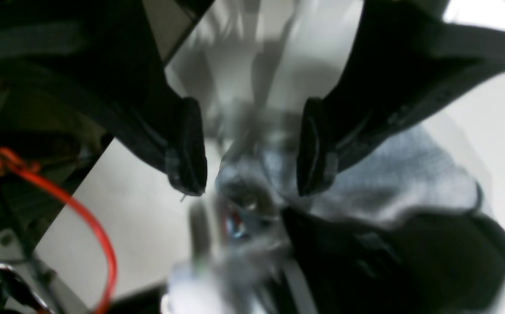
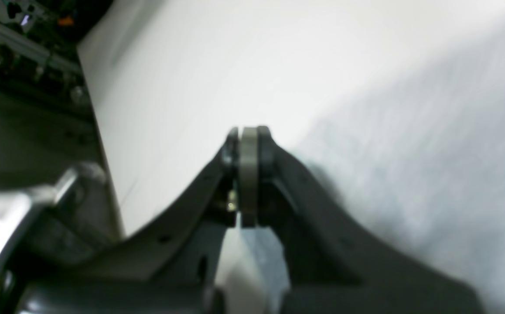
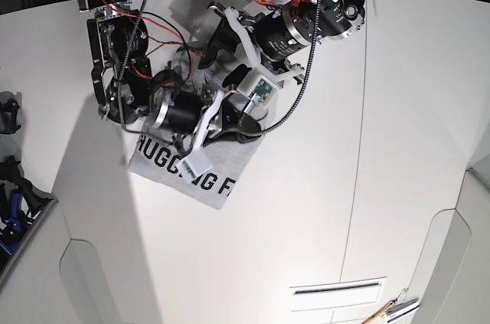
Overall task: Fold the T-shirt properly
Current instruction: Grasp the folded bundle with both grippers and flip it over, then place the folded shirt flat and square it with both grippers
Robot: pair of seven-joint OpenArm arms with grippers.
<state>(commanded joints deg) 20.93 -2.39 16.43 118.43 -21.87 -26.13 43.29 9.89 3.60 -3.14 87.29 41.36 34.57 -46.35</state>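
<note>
The T-shirt (image 3: 191,175) lies as a folded light grey bundle on the white table (image 3: 321,209), with black lettering facing up. Its upper part is hidden under the arms. My right gripper (image 2: 248,144) is shut. The grey shirt (image 2: 431,152) spreads to its right. In the base view this gripper (image 3: 249,126) sits at the shirt's upper right edge. My left gripper (image 1: 250,152) is open and empty above the grey shirt (image 1: 409,174). In the base view it (image 3: 214,52) hovers behind the shirt.
The right arm's black body (image 1: 387,261) is close below my left gripper. A red cable (image 1: 100,235) loops at the table's edge. Dark gear (image 3: 9,178) stands off the table's left side. A small tool (image 3: 390,310) lies at the front right.
</note>
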